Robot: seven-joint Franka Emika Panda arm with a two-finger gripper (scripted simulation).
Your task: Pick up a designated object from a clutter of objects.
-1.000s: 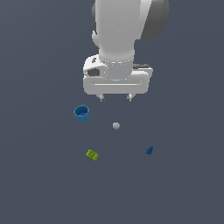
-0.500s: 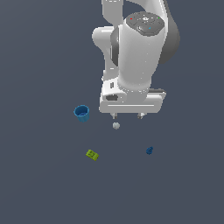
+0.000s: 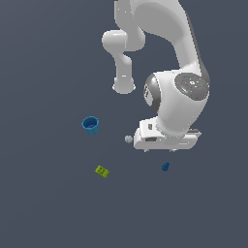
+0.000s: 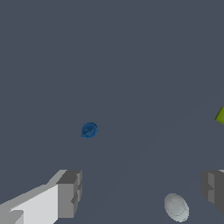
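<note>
Gripper (image 3: 160, 149) is being hung open above the tiny dark blue knobbly piece (image 3: 165, 166), probably so it's getting straddled without the grey-white ball (image 3: 128, 139) being bumped.

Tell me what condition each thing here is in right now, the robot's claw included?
Gripper: open, holding nothing, above the floor.
Dark blue piece: lying loose on the floor, not gripped.
Light blue cup: upright, mouth facing up, nothing visible inside.
Grey-white ball: resting on the floor, untouched.
Lime green block: lying flat, apart from the others.
</note>
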